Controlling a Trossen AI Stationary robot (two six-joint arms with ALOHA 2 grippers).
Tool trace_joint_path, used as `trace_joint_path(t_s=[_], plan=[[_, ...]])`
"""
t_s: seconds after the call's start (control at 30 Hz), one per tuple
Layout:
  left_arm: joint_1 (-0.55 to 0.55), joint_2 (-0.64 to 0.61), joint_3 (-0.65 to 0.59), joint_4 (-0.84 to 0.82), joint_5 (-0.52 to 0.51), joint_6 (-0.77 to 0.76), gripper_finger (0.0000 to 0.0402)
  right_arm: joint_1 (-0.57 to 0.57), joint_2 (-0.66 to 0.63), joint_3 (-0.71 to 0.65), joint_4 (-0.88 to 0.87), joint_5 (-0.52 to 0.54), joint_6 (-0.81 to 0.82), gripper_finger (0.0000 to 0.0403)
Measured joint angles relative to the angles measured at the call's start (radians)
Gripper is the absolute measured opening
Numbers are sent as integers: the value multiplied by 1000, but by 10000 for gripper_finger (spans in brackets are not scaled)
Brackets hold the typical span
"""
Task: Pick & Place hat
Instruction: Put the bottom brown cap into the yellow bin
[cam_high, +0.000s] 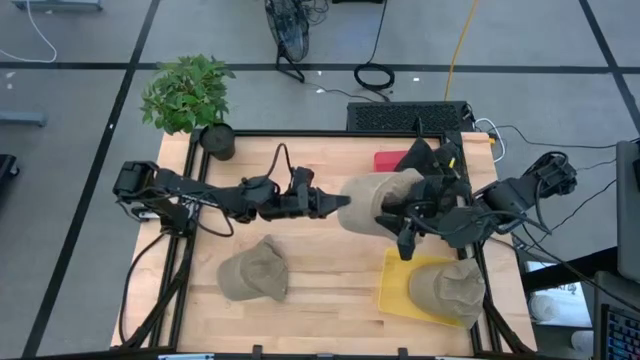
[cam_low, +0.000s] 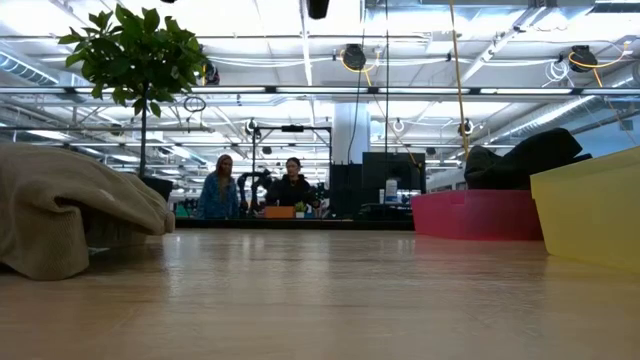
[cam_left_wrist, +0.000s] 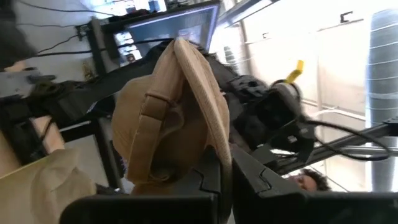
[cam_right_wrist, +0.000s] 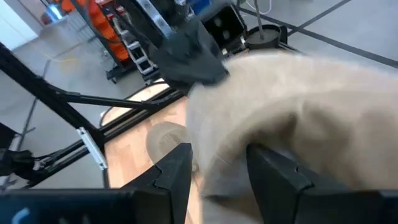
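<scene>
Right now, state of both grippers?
Left gripper: shut on the brim of the raised hat.
Right gripper: fingers apart around the same hat's fabric; a firm grip cannot be told.

This is a robotics lab in a large open industrial hall. A wooden table (cam_high: 320, 290) in a black metal frame stands on a grey floor marked with dark lines, with loose cables (cam_high: 375, 75) trailing across it. The low view looks across the tabletop to exposed ceiling trusses (cam_low: 330, 90), hanging lamps and cords, and other workstations with monitors (cam_low: 392, 178), where two people (cam_low: 255, 190) stand. A potted plant (cam_high: 187, 95) sits at the table's corner.
</scene>
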Motion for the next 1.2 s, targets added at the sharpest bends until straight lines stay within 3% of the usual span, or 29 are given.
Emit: trace_joint_path(t_s=[0.27,0.8,1.2], plan=[[10,0,101,-116,49,57,11,-14,24,0,11,-20,-3,142],[6,-1,106,-119,51,60,11,-14,22,0,96,30,-84,137],[6,-3,106,-140,53,69,11,-14,22,-1,87,32,-82,42]])
